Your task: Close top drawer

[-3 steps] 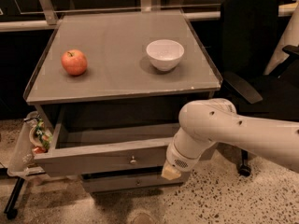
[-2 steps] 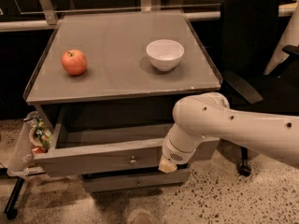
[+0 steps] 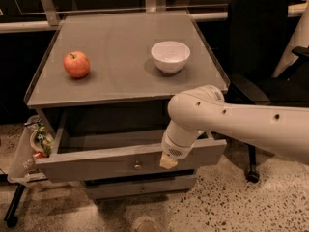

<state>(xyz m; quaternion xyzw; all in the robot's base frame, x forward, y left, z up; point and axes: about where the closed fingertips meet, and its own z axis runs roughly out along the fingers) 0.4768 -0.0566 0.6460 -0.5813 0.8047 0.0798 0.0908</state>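
Claw [image 3: 168, 162]: shifted leftward along top drawer [image 3: 96, 164] front, right of its centre; opening cannot tell.
Top drawer: still open; push pending.

It looked like an office or lab: a black wheeled chair [image 3: 256, 42] stood past the table's [image 3: 125, 79] right edge on speckled flooring [image 3: 231, 204]. The gripper [image 3: 168, 162] hung below the table's front edge.

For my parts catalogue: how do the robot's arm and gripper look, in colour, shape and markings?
The arm is a thick, smooth, cream-white tube with rounded joints and a few small dark round holes; no cables show. The gripper, at the front of the top drawer beside its knob, ends in a pale beige tip.
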